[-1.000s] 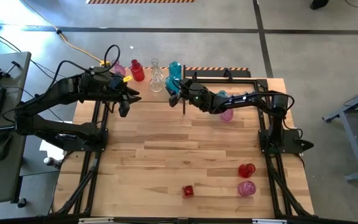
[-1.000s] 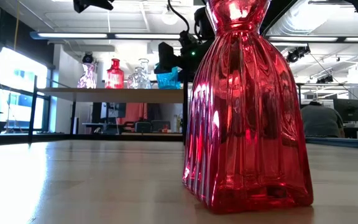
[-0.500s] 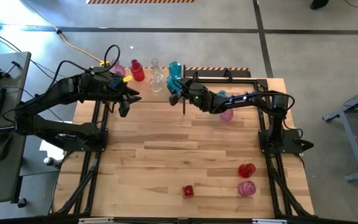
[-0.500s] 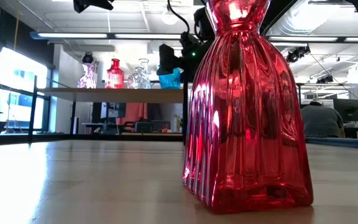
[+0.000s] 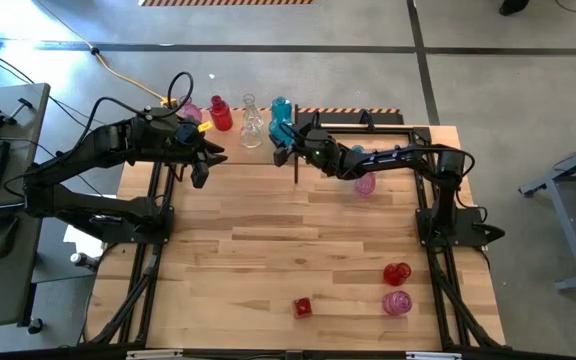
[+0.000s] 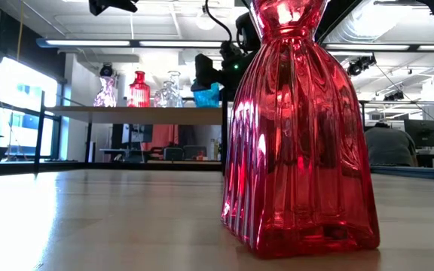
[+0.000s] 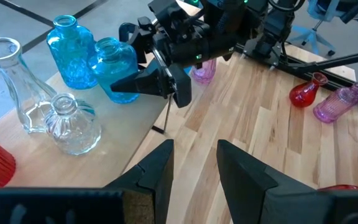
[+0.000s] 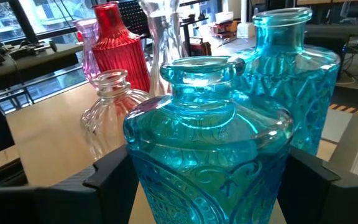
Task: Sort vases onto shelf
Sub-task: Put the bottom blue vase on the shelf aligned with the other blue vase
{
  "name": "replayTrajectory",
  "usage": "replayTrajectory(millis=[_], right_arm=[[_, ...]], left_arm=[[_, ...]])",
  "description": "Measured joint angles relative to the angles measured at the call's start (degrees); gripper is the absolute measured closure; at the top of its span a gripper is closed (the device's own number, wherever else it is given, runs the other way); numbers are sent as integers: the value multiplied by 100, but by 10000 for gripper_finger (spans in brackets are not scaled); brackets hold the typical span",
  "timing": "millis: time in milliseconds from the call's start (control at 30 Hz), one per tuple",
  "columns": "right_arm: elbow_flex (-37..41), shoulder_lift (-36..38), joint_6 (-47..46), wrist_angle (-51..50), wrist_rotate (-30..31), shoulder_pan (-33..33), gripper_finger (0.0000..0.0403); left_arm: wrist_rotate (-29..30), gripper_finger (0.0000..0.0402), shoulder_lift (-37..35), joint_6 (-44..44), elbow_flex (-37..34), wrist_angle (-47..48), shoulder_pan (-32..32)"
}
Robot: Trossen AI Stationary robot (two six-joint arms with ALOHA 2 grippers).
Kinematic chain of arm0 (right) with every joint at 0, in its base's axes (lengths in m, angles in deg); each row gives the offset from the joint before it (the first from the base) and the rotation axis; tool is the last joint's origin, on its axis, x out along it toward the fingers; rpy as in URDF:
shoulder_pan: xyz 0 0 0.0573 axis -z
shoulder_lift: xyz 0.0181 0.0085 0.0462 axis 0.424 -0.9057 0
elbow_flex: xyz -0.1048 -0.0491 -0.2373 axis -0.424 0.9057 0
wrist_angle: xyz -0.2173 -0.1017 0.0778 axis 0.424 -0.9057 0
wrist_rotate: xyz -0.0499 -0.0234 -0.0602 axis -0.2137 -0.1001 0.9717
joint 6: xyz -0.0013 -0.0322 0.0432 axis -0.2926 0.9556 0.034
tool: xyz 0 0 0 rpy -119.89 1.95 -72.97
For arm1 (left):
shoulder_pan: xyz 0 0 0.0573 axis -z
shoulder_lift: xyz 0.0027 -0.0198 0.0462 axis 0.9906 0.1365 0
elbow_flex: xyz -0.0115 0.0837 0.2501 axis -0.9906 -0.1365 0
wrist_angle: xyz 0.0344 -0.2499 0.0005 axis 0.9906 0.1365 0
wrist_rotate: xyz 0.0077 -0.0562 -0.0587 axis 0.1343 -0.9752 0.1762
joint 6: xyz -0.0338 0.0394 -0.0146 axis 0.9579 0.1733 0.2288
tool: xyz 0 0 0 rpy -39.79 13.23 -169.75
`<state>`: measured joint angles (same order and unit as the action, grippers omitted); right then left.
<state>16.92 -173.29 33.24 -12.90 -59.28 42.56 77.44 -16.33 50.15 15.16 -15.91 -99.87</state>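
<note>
**Teal vase between the right gripper's fingers at the shelf edge**

The right gripper [image 5: 282, 141], upper centre of the high view, has its fingers closed around a teal vase [image 8: 207, 155], one finger on each flank of the body as the right wrist view shows. The vase stands upright, its long axis vertical, neck up, directly ahead of the wrist and between the fingers. In the left wrist view it sits over the shelf [image 7: 114, 134] near that panel's edge; whether its base rests on the wood I cannot tell.

Just beyond it stands a second, taller teal vase [image 8: 297, 74], close beside the held one. Any release or push forward depends on that narrow gap. To the other side stand a squat clear vase [image 8: 107, 109], a red vase [image 8: 118, 50] and a tall clear one behind.

The held vase is translucent blue-green glass with embossed relief, a broad shoulder and a short, thick-rimmed neck.

The left gripper [image 5: 204, 160] waits at upper left of the table, empty, its fingers a little apart, farther from the teal vase than the right.
</note>
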Motion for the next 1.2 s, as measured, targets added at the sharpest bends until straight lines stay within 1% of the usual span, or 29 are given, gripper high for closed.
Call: replayTrajectory(millis=[400,800,1200], right_arm=[[2,-2,-125,4,-23,-4,106],[4,-2,-216,-23,-32,-7,63],[7,-9,-302,4,-36,-7,36]], left_arm=[[0,289,0,0,0,0,2],[-1,289,0,0,0,0,0],[-1,289,0,0,0,-1,0]])
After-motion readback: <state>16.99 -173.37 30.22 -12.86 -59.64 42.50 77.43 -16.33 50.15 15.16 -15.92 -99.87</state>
